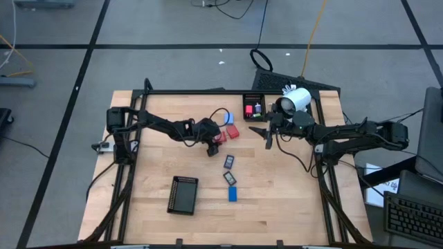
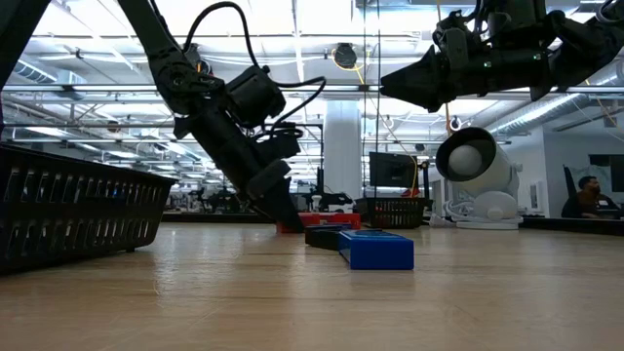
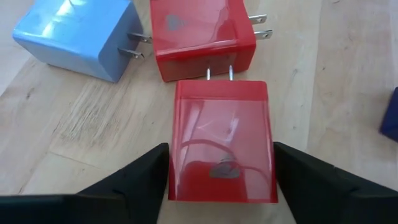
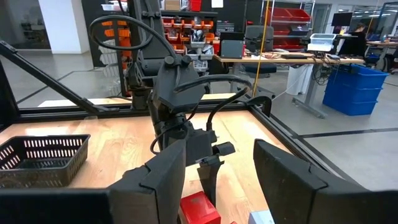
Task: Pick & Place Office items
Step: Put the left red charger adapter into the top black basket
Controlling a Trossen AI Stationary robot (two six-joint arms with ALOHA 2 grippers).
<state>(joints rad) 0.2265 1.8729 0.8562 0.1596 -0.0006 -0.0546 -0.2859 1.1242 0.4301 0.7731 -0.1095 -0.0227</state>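
My left gripper is low at the table's middle, its fingers on either side of a red plug block lying flat on the wood. Just beyond it lie a second red block and a light-blue block, both resting flat. Two dark flat rectangles and a blue one lie nearer the near edge. My right gripper hangs open above the table, right of the blocks, touching nothing. My left gripper pinches the red plug block by its two long sides, near the end away from the prongs. The fingers slant down from the table's left and lie along the block. The block rests flat on the table, prongs pointing at the second red block.
A black mesh tray sits toward the near-left. Another tray holding small coloured pieces stands at the far edge, beside a white cylindrical device. A black frame borders the table.
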